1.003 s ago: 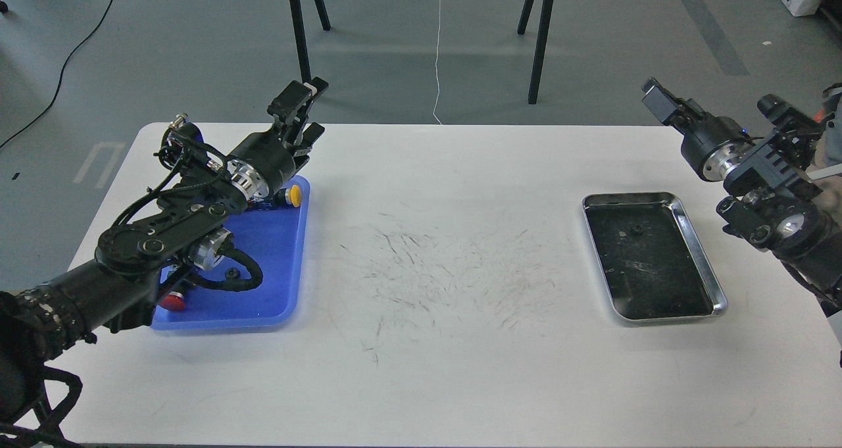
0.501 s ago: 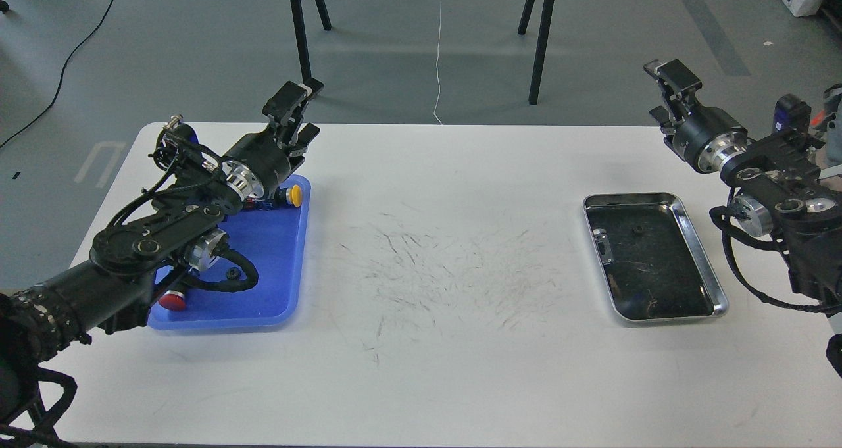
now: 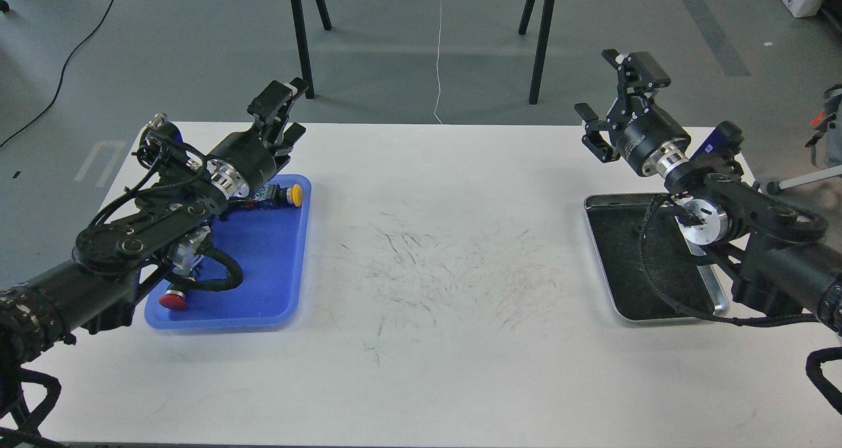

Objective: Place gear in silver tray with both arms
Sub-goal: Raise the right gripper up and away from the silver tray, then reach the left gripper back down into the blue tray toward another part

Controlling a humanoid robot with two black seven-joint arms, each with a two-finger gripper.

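From the head view, a white tabletop [image 3: 434,343] scuffed with dark marks in its middle carries two trays well apart. The silver tray [image 3: 602,250] lies at the right, its dark scratched bottom partly covered by the right arm, which passes over its near and right parts. The blue plastic tray [image 3: 276,264] lies at the left, under the left arm.

The left hand [image 3: 281,110] hangs above the far edge of the blue tray, near the far left of the tabletop, pointing away and up. Its two fingers stand wide apart with nothing between them, so it is released and empty.

The right hand [image 3: 615,102] hovers above the far right edge of the tabletop, just beyond the far rim of the silver tray. Its fingers are spread wide, one reaching left and one up, and grasp nothing.

In the blue tray a yellow-capped part [image 3: 295,195] lies at the far right corner, and a red-capped part [image 3: 173,298] lies at the near left, half hidden by the left arm. Whether any of these is the gear, I cannot tell; no gear can be made out on the visible part of the silver tray
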